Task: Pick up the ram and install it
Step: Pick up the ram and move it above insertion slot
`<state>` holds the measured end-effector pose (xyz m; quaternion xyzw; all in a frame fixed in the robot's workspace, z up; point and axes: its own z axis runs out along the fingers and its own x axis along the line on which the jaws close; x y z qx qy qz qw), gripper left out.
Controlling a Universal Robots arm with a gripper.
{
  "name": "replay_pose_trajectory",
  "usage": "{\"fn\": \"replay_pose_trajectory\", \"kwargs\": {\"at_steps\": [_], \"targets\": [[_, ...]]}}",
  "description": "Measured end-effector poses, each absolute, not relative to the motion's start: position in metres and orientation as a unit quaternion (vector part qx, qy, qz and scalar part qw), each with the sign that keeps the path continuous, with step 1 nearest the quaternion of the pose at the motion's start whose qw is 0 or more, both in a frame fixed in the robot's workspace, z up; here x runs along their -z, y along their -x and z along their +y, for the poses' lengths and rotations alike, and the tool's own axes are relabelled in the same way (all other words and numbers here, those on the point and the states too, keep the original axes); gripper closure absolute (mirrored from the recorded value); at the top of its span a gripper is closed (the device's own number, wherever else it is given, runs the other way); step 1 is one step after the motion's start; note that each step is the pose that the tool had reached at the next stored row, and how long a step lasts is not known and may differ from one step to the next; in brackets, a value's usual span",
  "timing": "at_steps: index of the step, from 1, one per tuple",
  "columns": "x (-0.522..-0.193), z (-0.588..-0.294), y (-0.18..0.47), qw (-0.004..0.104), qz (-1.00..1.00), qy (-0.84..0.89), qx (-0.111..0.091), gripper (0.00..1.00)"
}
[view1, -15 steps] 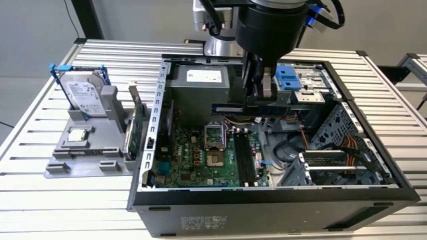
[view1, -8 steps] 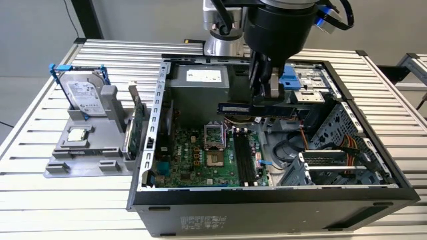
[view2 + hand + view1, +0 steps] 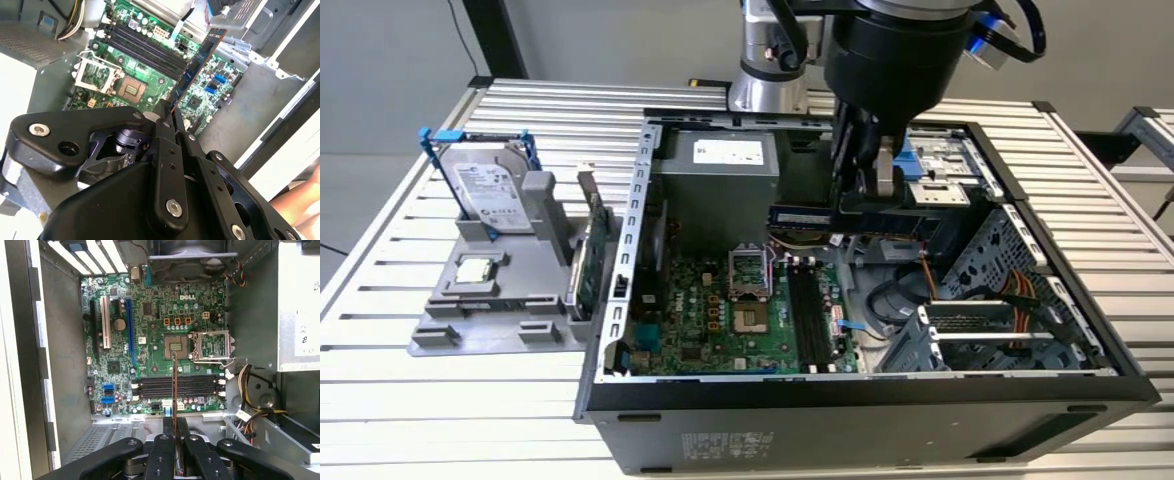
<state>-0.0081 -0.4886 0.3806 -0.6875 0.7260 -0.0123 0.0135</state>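
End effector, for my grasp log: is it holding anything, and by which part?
The ram, pinched across its flat faces around the middle by the end effector. The rest juts out above the motherboard.

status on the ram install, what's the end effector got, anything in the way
Status: end effector shut on the ram. Ram held above the motherboard, not yet in the memory slots. No obstruction seen over the slots.

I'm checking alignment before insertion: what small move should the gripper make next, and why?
Probably rotate the ram to line up: the gripper holds it above the board, and it looks crosswise to the slots.
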Motion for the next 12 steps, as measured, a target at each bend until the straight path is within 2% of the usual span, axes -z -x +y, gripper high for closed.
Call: {"fn": "replay_pose_trajectory", "kwargs": {"at_steps": [12], "targets": [[-0.3805,-0.4884,0.0007,0.014,0.726,0.688,0.012,1.0]]}}
